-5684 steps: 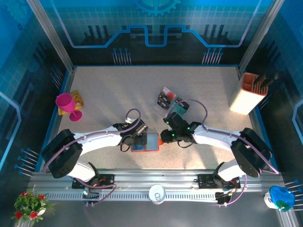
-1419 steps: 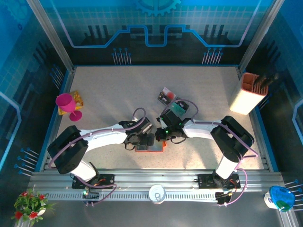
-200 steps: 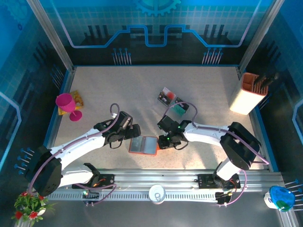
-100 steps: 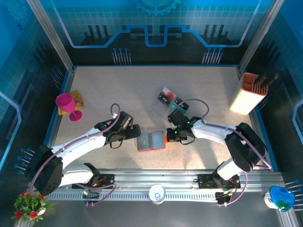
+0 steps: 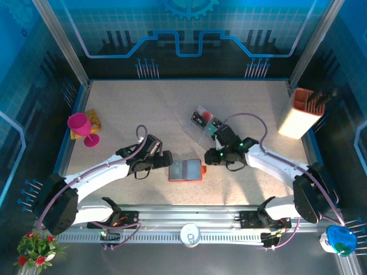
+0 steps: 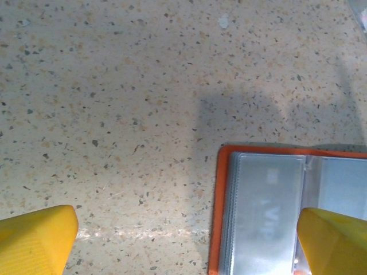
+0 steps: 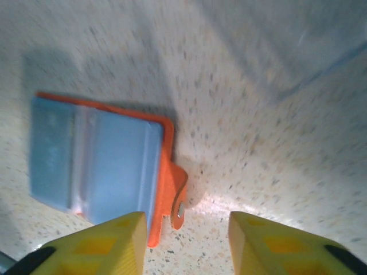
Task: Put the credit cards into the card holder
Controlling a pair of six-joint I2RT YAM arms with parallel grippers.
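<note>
Open card holder (image 5: 186,171) lies on the counter (image 5: 143,109). At its 9 o'clock the left hand (image 5: 165,161) is spread apart. At 2 o'clock the right hand (image 5: 212,157) is also apart.

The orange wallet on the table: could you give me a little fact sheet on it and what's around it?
Card holder: lying open and flat, clear sleeves facing up
Left gripper: open, at the holder's left edge
Right gripper: open, empty, above the snap tab
Credit cards: farther back, apart from the holder
Table: speckled beige
</note>
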